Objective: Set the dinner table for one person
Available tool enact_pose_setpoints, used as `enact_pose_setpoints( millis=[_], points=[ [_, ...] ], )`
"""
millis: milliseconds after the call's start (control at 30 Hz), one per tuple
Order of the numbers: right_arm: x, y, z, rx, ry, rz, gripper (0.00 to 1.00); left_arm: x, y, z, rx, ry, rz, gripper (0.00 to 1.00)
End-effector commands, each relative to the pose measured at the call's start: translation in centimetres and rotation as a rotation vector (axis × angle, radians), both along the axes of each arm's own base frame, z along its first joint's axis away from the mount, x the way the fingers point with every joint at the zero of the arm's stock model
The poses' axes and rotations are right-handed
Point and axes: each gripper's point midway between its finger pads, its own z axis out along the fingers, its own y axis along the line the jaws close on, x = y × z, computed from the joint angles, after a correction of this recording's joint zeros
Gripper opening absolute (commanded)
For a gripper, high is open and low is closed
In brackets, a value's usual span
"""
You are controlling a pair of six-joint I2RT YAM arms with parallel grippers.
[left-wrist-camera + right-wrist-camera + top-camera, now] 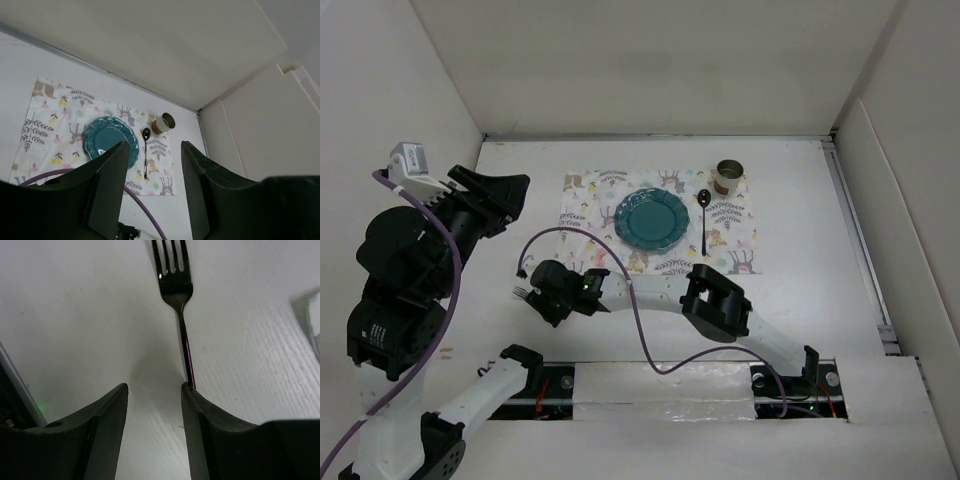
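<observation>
We see R gripper released, jaws spread, the fork flat on the dinner table twd its near-left, handle running under one fingertip. L gripper also released, empty, raised nr left edge.

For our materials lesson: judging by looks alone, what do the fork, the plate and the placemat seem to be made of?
Fork: probably polished metal; dark and mirror-like, with a bright glint by the tines.
Plate: likely glazed ceramic; glossy teal with a scalloped rim, though plastic is possible.
Placemat: seemingly printed cloth; matte, lying flat, with pastel animals and leaves.
</observation>
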Motion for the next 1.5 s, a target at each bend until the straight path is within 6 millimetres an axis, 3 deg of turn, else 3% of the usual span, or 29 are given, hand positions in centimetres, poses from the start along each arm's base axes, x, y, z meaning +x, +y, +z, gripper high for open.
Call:
enact_pose_setpoints(
  millis=[0,133,200,300,433,600,800,1033,1100,1267,1400,1467],
  points=[
    [1.3,0.8,1.1,0.004,-0.085,-0.025,0.52,-0.1,0.3,-0.4,0.020,0.002,0.007,0.43],
    [1.5,0.7,0.0,-0.024,-0.115,-0.039,0.43,0.0,0.1,-0.6,0.029,0.001,0.001,0.43],
    [1.5,0.6,0.5,-0.022,-0.116,-0.047,0.32,-0.1,0.1,-0.6,0.032,-0.003,-0.006,0.42],
    [1.1,0.8,2.7,0.026,-0.115,-0.027,0.29,-0.1,0.2,-0.6,0.040,-0.005,0.000,0.41],
    [0.5,1.1,5.4,0.081,-0.101,-0.003,0.31,0.1,0.2,-0.8,0.049,-0.002,0.000,0.41],
    [2.3,0.8,5.2,0.076,-0.094,-0.024,0.38,0.3,0.2,-1.4,0.055,0.001,0.002,0.41],
    [2.6,0.6,5.7,0.092,-0.097,-0.022,0.43,0.5,0.6,-1.6,0.069,0.005,0.023,0.41],
    [3.6,0.6,7.2,0.138,-0.081,-0.006,0.42,0.8,0.4,-2.1,0.077,0.011,0.021,0.41],
    [2.5,0.9,7.7,0.175,-0.014,0.060,0.39,1.0,0.4,-2.2,0.080,0.012,0.024,0.41],
    [3.2,0.6,9.1,0.229,-0.006,0.056,0.40,1.3,0.4,-2.5,0.091,0.017,0.026,0.41],
    [5.0,0.3,7.6,0.190,-0.026,0.014,0.48,1.6,0.4,-2.9,0.102,0.023,0.032,0.41],
    [5.4,0.3,5.0,0.134,-0.035,0.027,0.49,1.7,0.5,-3.0,0.109,0.023,0.036,0.41]
  ],
)
